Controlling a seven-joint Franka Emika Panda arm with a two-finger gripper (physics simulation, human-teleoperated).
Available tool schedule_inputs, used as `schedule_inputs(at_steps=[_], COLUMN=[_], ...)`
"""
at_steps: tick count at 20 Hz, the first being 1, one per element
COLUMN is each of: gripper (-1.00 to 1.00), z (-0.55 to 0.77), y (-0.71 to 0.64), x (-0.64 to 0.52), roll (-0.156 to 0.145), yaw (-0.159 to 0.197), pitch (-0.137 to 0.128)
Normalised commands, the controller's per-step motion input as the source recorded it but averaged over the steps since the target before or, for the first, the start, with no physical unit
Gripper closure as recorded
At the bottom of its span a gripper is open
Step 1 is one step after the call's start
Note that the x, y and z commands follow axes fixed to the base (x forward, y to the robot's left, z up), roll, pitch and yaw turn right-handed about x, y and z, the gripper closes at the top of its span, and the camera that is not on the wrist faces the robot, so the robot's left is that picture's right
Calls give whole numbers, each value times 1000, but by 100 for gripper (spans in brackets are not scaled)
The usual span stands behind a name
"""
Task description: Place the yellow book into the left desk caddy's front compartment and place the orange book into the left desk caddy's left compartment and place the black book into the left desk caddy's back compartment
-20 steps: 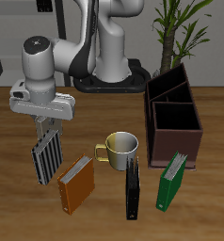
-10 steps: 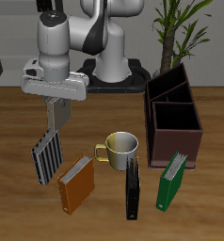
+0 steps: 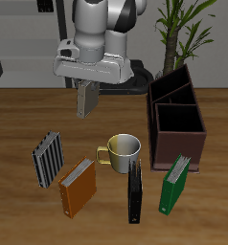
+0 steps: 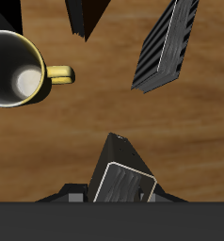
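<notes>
Exterior view: gripper (image 3: 85, 103) hangs in the air above the table, clamped on a small thin greyish book with a pale yellow tinge, the yellow book (image 3: 85, 100), which hangs upright from the fingers, clear of the wooden table top (image 3: 20, 124). Below and toward the table's front edge stands a pale yellow-green mug (image 3: 121, 150) with its handle toward the striped book. A black-and-grey vertically striped book (image 3: 47, 159) stands tilted near the front, apart from the mug. Just in front of it is the plain orange-brown hardcover, the orange book (image 3: 78, 187). The tall slim black book (image 3: 135, 189) stands just in front of the mug, and a green book (image 3: 174, 182) stands beside it. One dark brown box organiser sits to the right of the mug: the left desk caddy (image 3: 171, 88), with inner dividers. A potted plant (image 3: 183, 29) rises behind it. The mug and open table lie between the held book and the left desk caddy; they are well apart.

Wrist view: yellow book (image 4: 123, 174) is seen end-on between the fingers, held over bare wood. Mug (image 4: 20, 71) and striped book (image 4: 168, 45) lie beyond it, apart from it. A corner of the black book (image 4: 88, 14) shows at the frame edge. The caddy does not show here.
</notes>
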Motion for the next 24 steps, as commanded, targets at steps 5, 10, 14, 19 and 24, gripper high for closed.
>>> schedule_inputs(at_steps=[5,10,14,19,24], gripper=[100,100,100,100,100], z=[132,30,126,222,78], y=[603,477,344,441,451], x=[-46,-95,-178,21,-24], roll=[38,11,-40,22,1], yaw=[59,25,0,15,8], pitch=[48,40,-7,6,25])
